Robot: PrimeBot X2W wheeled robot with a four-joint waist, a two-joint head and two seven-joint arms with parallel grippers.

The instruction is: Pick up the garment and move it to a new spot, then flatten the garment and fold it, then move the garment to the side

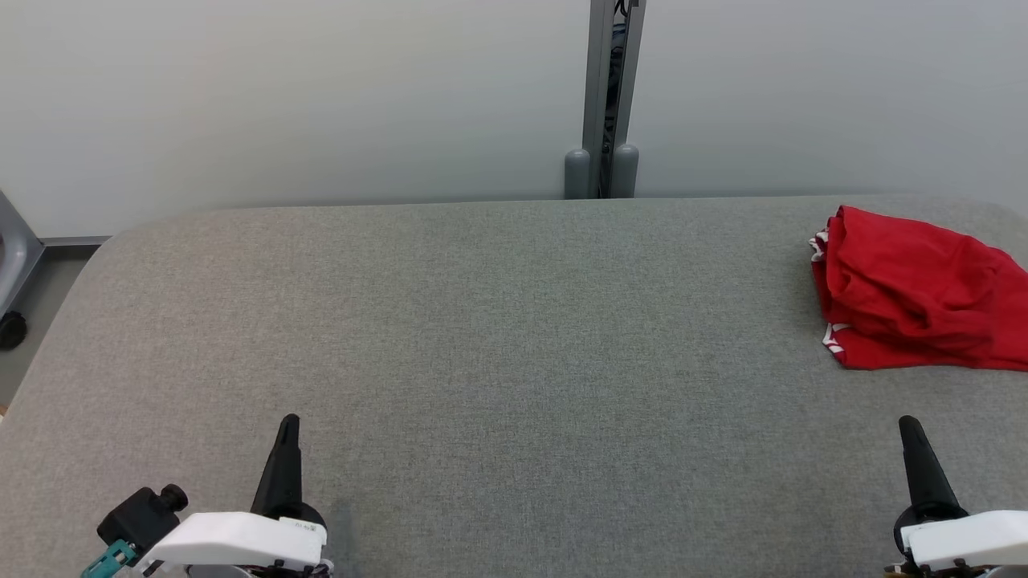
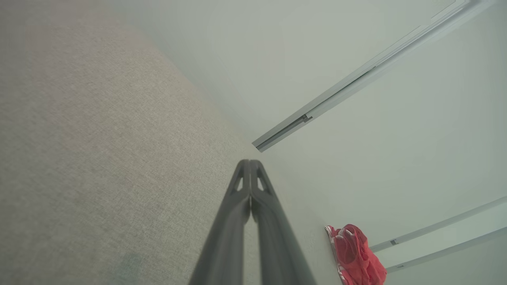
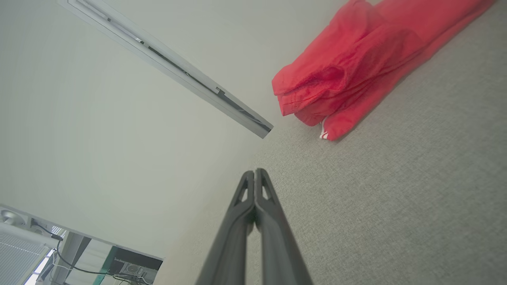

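**Fingers shut and empty on both sides, red garment (image 1: 915, 297) at the far right of the table (image 1: 514, 337)**

On the left gripper (image 1: 289, 423) the two long dark fingers (image 2: 233, 225) were pressed together, tip against tip, with nothing between them. It sat over the near left part of the grey fabric-covered table, touching no cloth. By the white wrist housing behind it were a black knob (image 1: 144, 514) and a small teal piece (image 1: 108, 558). Off the table's left corner, down by the floor, I could see a grey metal frame (image 1: 12, 257) and a dark round wheel (image 1: 11, 329) beside it.

The broad middle of the table top was plain grey weave. Behind the far edge stood a pale wall panel (image 1: 281, 104). A little right of centre a grey metal post (image 1: 598, 96) ran up it, with two rounded grey caps at its foot and dark cables in its slot.

Further right lay the red garment, heaped in loose, uneven layers near the far right corner and running off the head view's right edge. White trim (image 1: 833, 337) showed along its left side, at the bottom fold and again near the top. It rested on the table, well apart from the left gripper.

The right gripper (image 1: 909, 424) hovered at the near right. Its fingers (image 3: 237, 229) were likewise closed tight on each other, holding nothing. The garment lay ahead of them, not touching.
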